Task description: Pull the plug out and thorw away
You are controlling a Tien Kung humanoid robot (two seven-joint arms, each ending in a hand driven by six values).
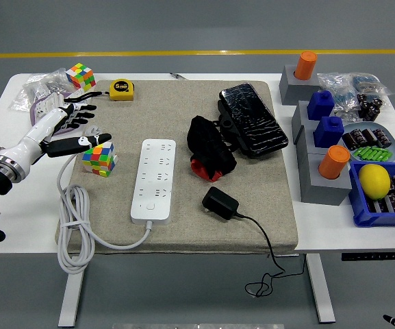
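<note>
A white power strip [153,179] lies on the beige mat [183,110], its white cord [74,219] looping off to the left. A black plug adapter [220,203] lies on the mat to the right of the strip, out of its sockets, with its black cable [269,257] hanging over the table's front edge. My left hand [74,127] is open, fingers spread, at the mat's left edge just beside a colour cube [98,157], well left of the strip. The right hand is out of view.
A second colour cube [81,75], a yellow tape measure [121,89] and plastic bags [36,92] lie at the back left. A black and red bundle [209,149] and a black case [253,120] lie mid-mat. Grey blocks with orange and blue pieces [324,164] and a blue bin [385,192] stand on the right.
</note>
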